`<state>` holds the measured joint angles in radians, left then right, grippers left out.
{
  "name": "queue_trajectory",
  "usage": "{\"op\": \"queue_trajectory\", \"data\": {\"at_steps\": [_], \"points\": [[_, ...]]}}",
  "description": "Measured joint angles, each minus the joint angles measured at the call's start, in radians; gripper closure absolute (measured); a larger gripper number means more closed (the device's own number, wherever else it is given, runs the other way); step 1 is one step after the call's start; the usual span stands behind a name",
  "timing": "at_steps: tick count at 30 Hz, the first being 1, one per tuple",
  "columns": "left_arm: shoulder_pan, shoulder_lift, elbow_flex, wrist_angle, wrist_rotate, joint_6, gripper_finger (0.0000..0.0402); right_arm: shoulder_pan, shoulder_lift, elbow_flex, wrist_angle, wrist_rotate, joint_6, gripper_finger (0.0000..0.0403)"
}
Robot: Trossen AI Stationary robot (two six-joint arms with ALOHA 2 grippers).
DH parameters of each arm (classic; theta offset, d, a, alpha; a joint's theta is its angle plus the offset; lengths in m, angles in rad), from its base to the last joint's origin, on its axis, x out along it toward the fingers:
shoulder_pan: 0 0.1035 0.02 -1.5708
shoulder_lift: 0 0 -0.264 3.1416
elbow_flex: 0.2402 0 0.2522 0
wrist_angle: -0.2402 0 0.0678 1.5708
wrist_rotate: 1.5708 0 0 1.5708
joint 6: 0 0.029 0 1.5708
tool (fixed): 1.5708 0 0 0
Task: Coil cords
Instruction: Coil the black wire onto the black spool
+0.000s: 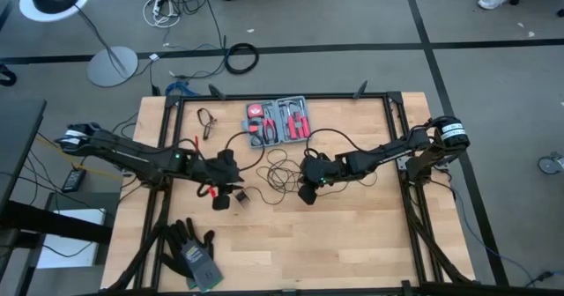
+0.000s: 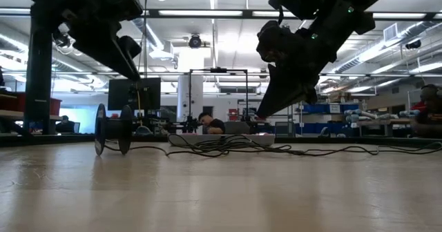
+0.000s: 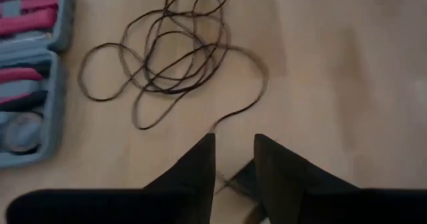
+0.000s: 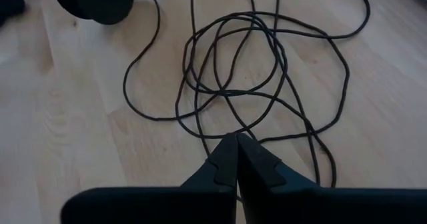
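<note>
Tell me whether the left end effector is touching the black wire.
No. In the left wrist view the wire runs to just ahead of the left end effector, with its fingers parted, but the low view shows a gap plainly.

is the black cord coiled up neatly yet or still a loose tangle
Still a loose tangle: the black cord lies in uneven overlapping loops spread on the table.

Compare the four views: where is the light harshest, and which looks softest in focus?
Low view: bright ceiling strip lights backlight both arms into dark silhouettes, and the pale wooden table blurs near the lens. Left wrist view: softest, the thin black wire slightly smeared. Right wrist view: wire crisper, light even. High view: flat, even lighting.
</note>
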<state>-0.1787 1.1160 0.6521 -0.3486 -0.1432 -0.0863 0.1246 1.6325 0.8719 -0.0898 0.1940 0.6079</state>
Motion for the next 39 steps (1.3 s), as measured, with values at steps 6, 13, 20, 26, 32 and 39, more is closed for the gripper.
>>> {"op": "queue_trajectory", "data": {"at_steps": [6,13,20,26,32,39], "points": [[0.003,0.048,0.000,0.006,-0.010,0.114,0.0289,0.000,0.000,0.000,0.000,-0.005,0.000,0.0400],[0.020,0.086,0.000,0.005,0.061,0.165,0.0289,0.000,0.001,0.000,0.004,-0.005,-0.001,0.0398],[0.056,0.125,0.000,-0.009,0.118,0.214,0.0289,-0.001,0.001,0.000,0.015,-0.005,-0.001,0.0400],[0.062,0.151,0.000,-0.015,0.127,0.289,0.0289,-0.001,0.001,0.000,0.026,-0.005,-0.001,0.0397],[0.061,0.168,0.001,-0.003,0.135,0.295,0.0310,-0.002,0.002,0.000,0.038,-0.005,-0.008,0.0398],[0.061,0.219,0.000,-0.007,0.170,0.293,0.0366,-0.002,0.002,0.000,0.039,-0.005,-0.009,0.0397]]}}
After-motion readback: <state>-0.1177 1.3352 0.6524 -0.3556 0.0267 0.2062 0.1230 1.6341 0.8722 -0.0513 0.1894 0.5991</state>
